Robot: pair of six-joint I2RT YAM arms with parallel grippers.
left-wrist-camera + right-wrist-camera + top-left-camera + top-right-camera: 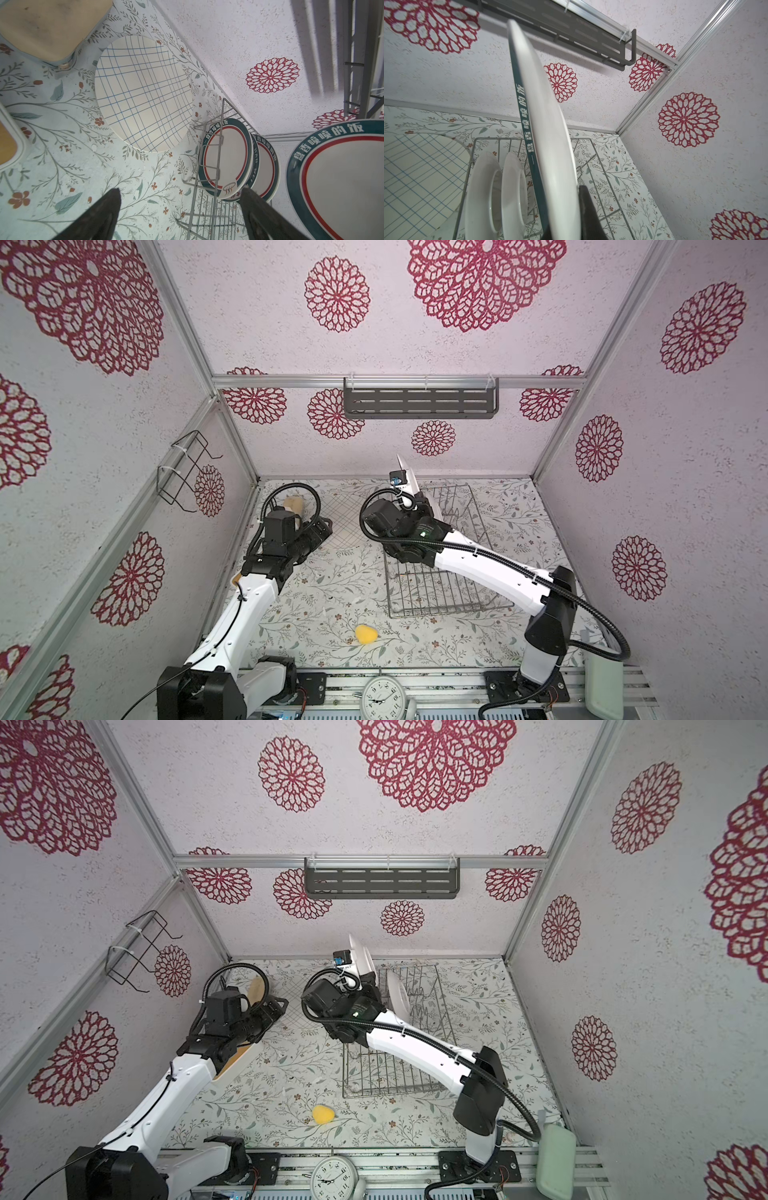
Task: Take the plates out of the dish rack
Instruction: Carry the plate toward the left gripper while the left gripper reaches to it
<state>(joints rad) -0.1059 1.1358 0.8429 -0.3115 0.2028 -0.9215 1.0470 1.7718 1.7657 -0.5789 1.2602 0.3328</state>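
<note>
1. Progress: we count five plates in view. The grid plate point(143, 93) lies flat on the table point(324, 605) just beside the dish rack point(436, 593), so we take that one as unloaded.
2. In hand: the right gripper point(566, 219) pinches a green-rimmed plate point(546, 124) near its lower edge, with one finger point(588, 207) pressed on the white back. In both top views the plate stands on edge, slightly tilted, raised over the far left corner of the rack. We cannot tell whether its bottom edge has cleared the prongs.
3. Left gripper point(180, 193): its fingers point(108, 207) are spread wide and hold nothing. It hovers over the table on the side of the grid plate away from the rack, apart from both.
4. Rack contents: three plates stand in it. All are upright and close together, at the end nearest the grid plate. The rest of the rack shows bare wire.
5. Other holders: a dark shelf point(419, 400) hangs on the back wall and a black wire holder point(183, 472) on the side wall. We see nothing in either.
6. Judgement: one plate is done, one is midway and three are left. The held plate needs setting down on the table. The grid plate looks a likely place to stack it, but that is only our guess.
</note>
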